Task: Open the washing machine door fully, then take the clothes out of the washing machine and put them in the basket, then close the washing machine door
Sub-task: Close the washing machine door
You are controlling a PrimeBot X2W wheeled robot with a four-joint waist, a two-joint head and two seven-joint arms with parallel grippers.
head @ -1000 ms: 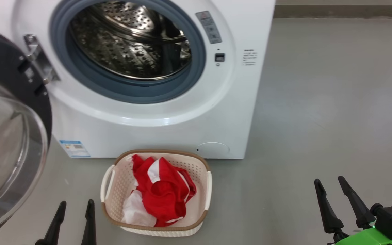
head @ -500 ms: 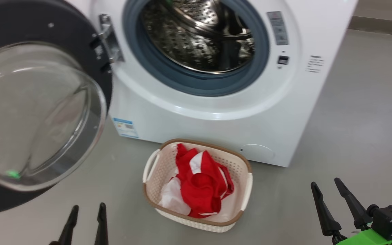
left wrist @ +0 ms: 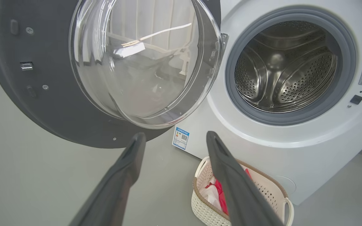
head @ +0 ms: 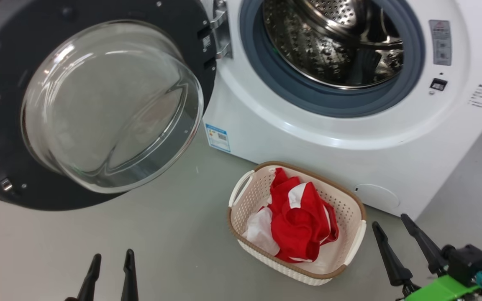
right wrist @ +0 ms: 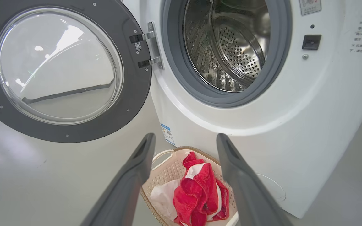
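Observation:
The washing machine (head: 308, 142) (left wrist: 262, 144) (right wrist: 294, 125) stands with its steel drum bare. Its door (head: 98, 108) (left wrist: 42, 103) (right wrist: 58, 69) hangs swung wide open to the left, black rim and glass bowl facing me. In front of the machine, on the floor, sits the cream basket (head: 245, 196) (left wrist: 200, 201) (right wrist: 163, 175) with the red and white clothes (head: 299, 221) (left wrist: 217, 191) (right wrist: 196, 191) inside. My left gripper (head: 111, 261) (left wrist: 173, 136) is open and empty below the door. My right gripper (head: 389, 223) (right wrist: 184, 138) is open and empty, right of the basket.
Grey floor (head: 140, 242) stretches in front of the door and left of the basket. A blue label (head: 217, 136) is stuck low on the machine's front. A round service flap (head: 377, 196) sits low on the right.
The whole head view has shifted: the camera turned left, so door, machine and basket slid right in the picture. Both grippers stay open and keep their places in it.

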